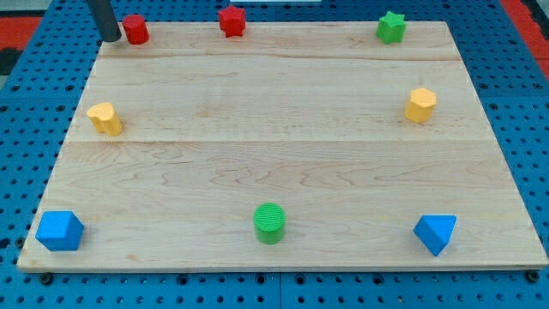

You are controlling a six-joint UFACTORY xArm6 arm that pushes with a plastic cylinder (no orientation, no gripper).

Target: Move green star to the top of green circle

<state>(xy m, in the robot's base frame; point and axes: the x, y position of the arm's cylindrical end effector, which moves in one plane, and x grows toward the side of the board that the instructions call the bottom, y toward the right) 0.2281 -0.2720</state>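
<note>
The green star [391,27] sits at the top right of the wooden board [283,129]. The green circle [269,223] stands near the view's bottom, in the middle. My tip [111,38] is at the board's top left corner, just left of a red cylinder block [135,29]. It is far to the left of the green star and far above and left of the green circle.
A red star [232,21] lies at the top middle. A yellow heart-like block [105,118] is at the left and a yellow hexagon [420,105] at the right. A blue block [59,230] is at the bottom left and a blue triangular block [436,233] at the bottom right.
</note>
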